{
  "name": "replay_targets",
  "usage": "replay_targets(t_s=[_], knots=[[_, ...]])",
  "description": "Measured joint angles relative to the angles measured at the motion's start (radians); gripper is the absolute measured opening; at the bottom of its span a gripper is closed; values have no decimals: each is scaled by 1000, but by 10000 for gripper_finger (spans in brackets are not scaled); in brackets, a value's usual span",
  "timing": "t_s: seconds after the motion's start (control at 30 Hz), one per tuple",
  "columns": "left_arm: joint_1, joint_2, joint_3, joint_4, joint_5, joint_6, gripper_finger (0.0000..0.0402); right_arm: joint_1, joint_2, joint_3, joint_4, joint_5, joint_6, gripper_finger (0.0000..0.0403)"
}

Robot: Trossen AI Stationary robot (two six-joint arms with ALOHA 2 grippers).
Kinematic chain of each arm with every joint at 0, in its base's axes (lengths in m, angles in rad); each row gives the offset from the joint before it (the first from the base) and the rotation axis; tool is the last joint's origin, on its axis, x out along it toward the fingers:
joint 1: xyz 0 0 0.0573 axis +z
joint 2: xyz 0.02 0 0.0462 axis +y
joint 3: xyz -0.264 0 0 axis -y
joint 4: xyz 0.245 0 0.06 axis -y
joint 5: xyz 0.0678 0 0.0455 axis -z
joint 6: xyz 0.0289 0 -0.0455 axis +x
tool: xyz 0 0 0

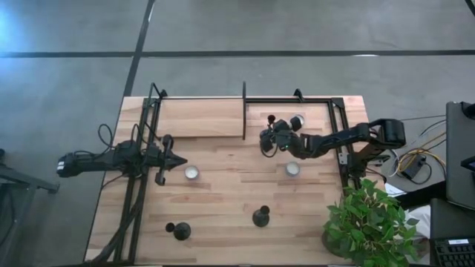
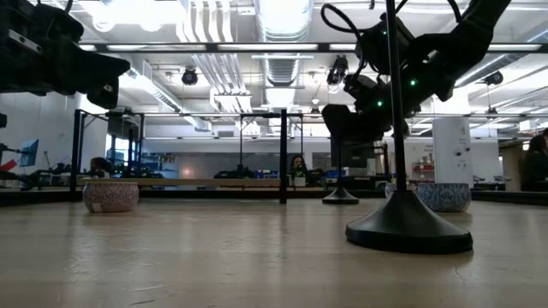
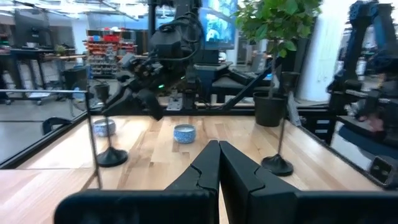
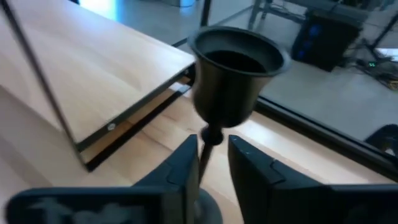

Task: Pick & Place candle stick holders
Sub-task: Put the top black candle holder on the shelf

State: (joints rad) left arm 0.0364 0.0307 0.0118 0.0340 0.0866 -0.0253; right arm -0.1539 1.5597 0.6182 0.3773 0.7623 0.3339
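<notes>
The candle stick holders are three. One stands at the back of the table, and the right gripper is at it. The other two, one in the middle and one to the left, stand well apart from it, near the front edge.

The back candle stick holder stands straight up, so its long thin stick points at the ceiling. The right gripper comes at it from the side. It has one finger on each side of the stick, just under the little cup. The fingers are not pinched tight: one looks close to the stick, and there is a gap on the other side. I think the next move is to squeeze and lift straight up, so it does not tip.

The left gripper waits at the left side of the table. Its fingers are pressed together and hold nothing. It is far from the back candle stick holder, so the right arm is the nearer one.

The right wrist view shows the stick between the fingers. The high view cannot show that, because the arm covers it. The low view shows the round foot seeming to sit flat on the wood, and so does the left wrist view. The high view alone shows how all three lie on the table.
</notes>
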Motion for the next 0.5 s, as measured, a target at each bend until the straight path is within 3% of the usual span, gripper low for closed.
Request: replay_targets(t_s=[0.13,0.5], knots=[[1,0,0,1,-2,-6,10,-2,-3,0,3,-53,-1,18],[1,0,0,18,-3,-20,10,-2,-61,-3,-26,-52,-9,10]])
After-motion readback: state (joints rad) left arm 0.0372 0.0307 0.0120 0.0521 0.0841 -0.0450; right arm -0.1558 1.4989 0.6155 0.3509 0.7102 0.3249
